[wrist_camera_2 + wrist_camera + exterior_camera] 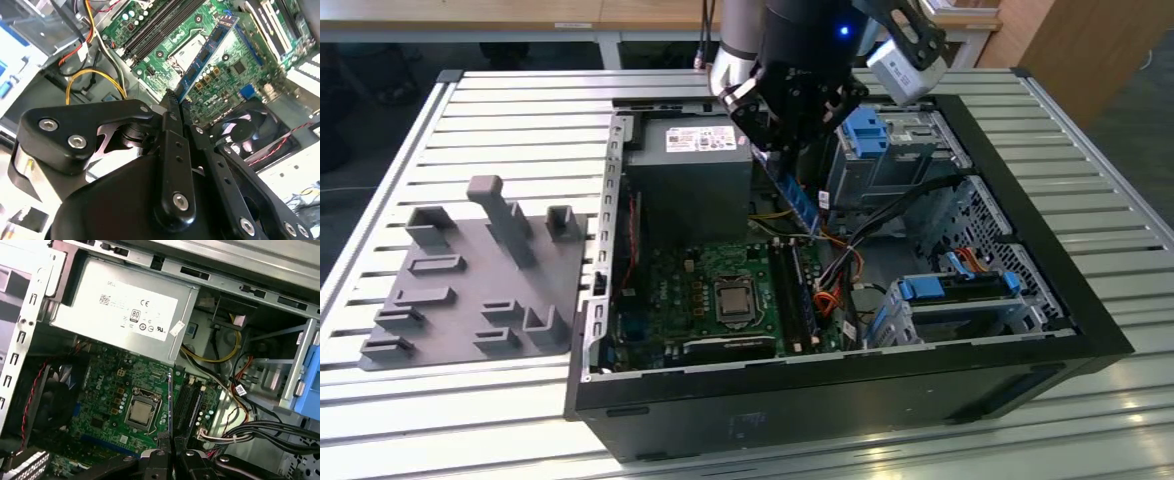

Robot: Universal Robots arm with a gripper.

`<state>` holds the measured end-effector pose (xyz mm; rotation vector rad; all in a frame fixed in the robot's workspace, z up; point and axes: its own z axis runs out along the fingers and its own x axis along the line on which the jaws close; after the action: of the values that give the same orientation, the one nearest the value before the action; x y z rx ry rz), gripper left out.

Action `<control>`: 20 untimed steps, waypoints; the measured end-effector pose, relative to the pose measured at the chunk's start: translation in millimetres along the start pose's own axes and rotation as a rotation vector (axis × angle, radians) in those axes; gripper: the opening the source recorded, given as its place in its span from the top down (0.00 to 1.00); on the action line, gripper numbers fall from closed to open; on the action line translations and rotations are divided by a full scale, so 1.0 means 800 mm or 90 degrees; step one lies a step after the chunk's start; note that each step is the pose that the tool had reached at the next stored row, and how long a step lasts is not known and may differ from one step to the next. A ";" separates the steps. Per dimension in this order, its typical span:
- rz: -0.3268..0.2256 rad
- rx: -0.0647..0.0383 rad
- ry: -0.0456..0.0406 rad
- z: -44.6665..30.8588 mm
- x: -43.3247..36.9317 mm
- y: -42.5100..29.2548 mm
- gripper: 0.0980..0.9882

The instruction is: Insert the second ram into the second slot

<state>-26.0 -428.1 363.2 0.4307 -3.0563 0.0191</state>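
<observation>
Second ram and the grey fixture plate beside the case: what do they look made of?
The second ram looks like rigid circuit-board laminate, blue-green and slightly glossy, carrying dark chips. The grey fixture plate is probably plastic, moulded or printed: uniform matte grey with no metallic glints.

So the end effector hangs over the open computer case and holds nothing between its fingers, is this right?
Not quite. The end effector does hang over the open computer case, but it is not empty. The second wrist view shows it shut on the second ram, a thin blue-green memory stick that sticks out from between the fingers.
</observation>
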 end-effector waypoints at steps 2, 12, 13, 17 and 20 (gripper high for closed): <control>0.021 0.000 0.0004 0.0007 0.000 0.0000 0.95; 0.133 -0.006 0.0012 0.0101 -0.001 0.0001 0.95; 0.139 -0.006 0.0012 0.0120 -0.001 0.0000 0.95; 0.144 -0.006 0.0013 0.0210 -0.004 -0.0007 0.95; 0.149 -0.007 0.0013 0.0270 -0.006 -0.0021 0.95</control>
<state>-22.3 -428.9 341.3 0.0696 -3.0841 0.0133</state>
